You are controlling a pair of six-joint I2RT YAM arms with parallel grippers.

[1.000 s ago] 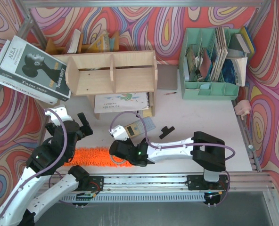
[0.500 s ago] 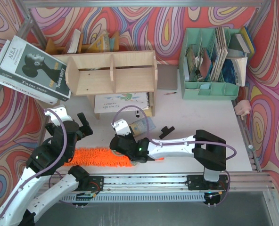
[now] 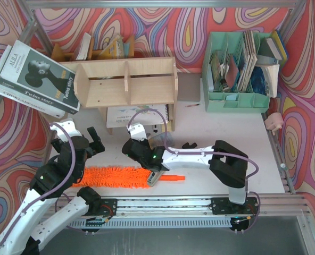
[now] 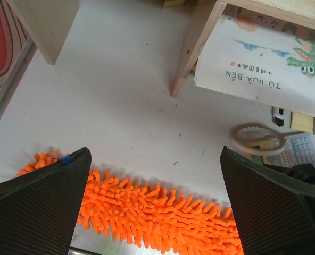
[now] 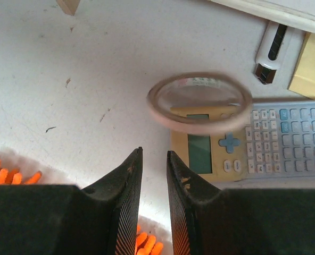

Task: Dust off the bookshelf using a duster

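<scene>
The left tool gapes wide above the duster lying on the desk; the right tool is open only a little, with nothing in its grip.

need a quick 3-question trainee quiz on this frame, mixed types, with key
1. True or false: the left fingers stand open, holding nothing.
2. How many compartments does the bookshelf have?
3. Where does the duster lie? A: on the table near the arm bases. B: on top of the bookshelf. C: inside a shelf compartment.
Key: 1 true; 2 two; 3 A.
</scene>
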